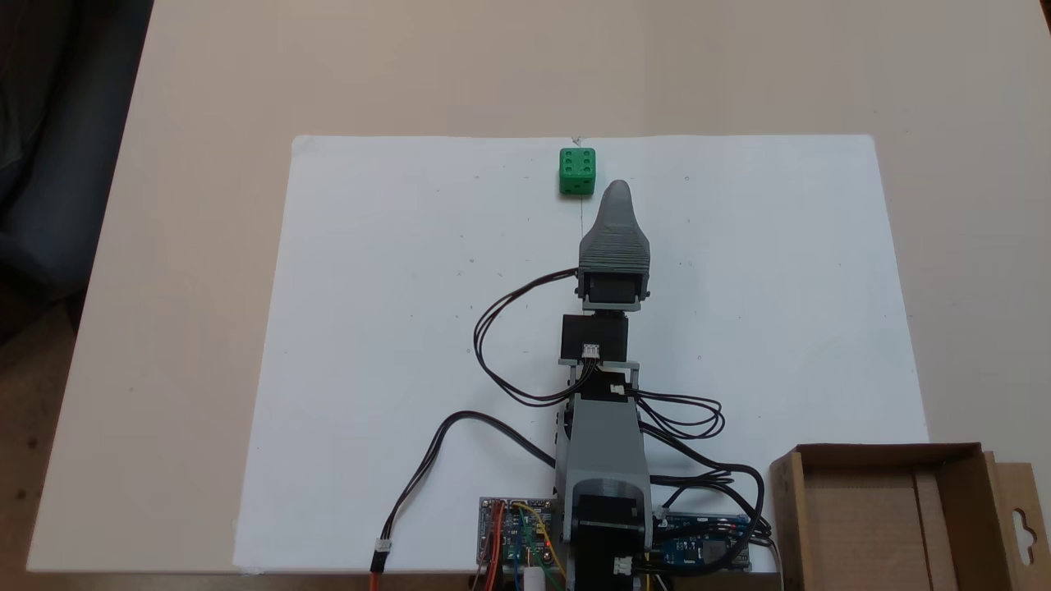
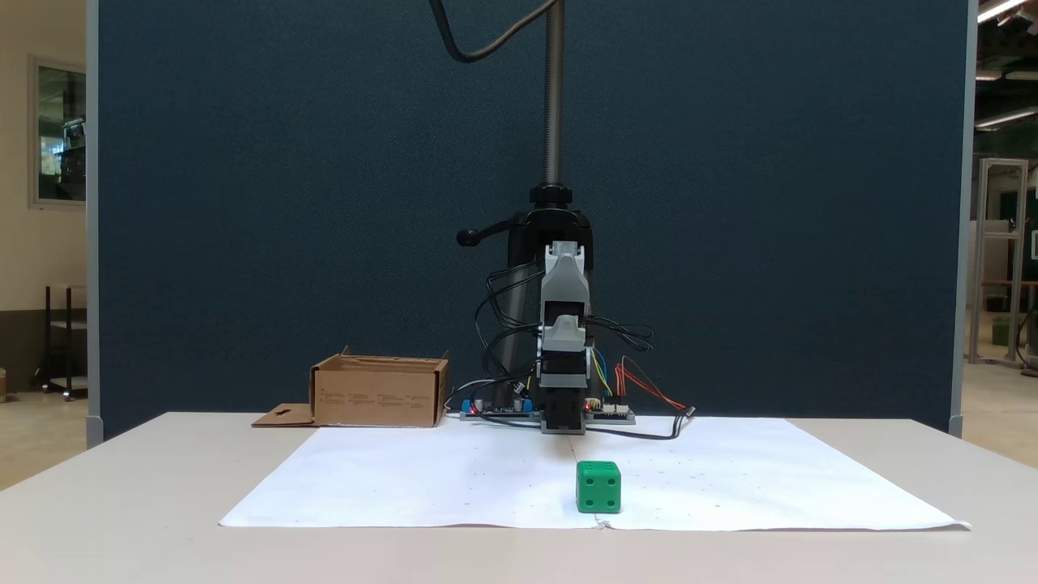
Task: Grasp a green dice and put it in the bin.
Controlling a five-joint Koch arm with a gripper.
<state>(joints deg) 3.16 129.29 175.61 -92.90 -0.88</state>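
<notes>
The green dice [image 1: 577, 171] sits on the white paper sheet [image 1: 394, 328] close to the sheet's far edge from the arm's base, near the middle of that edge, and nothing touches it. The gripper [image 1: 617, 190] hovers above the paper, its tip just beside the dice and slightly to the right in the top-down fixed view. Only one grey finger shows from above, and the front fixed view is head-on and too small, so I cannot tell whether the jaws are apart or together.

The bin [image 1: 895, 460] stands at the desk's near corner beside the arm's base, well apart from the dice.

The main risk, as I judge it, is that sideways offset: descending from here, a finger could land on the dice's edge and knock it off the paper. The cables [image 1: 493, 328] looping near the wrist might also drag on the swing to the bin.
</notes>
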